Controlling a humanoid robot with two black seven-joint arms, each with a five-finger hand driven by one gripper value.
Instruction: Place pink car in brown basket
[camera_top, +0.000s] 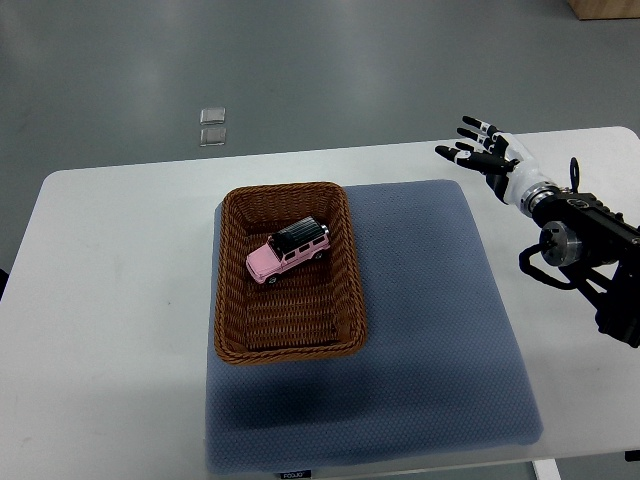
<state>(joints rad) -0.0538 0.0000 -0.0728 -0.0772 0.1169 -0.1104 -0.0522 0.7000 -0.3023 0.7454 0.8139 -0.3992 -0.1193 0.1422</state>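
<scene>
A pink toy car (288, 251) with a black roof lies inside the brown wicker basket (232, 285), in its far half, angled with its nose toward the near left. My right hand (477, 146) hovers off to the right of the basket, above the far right corner of the blue mat, fingers spread and holding nothing. Its arm comes in from the right edge. The left arm does not show.
The basket stands on the left part of a blue-grey mat (430, 310) that covers the middle of a white table (110, 320). Two small clear squares (212, 126) lie on the grey floor beyond the table.
</scene>
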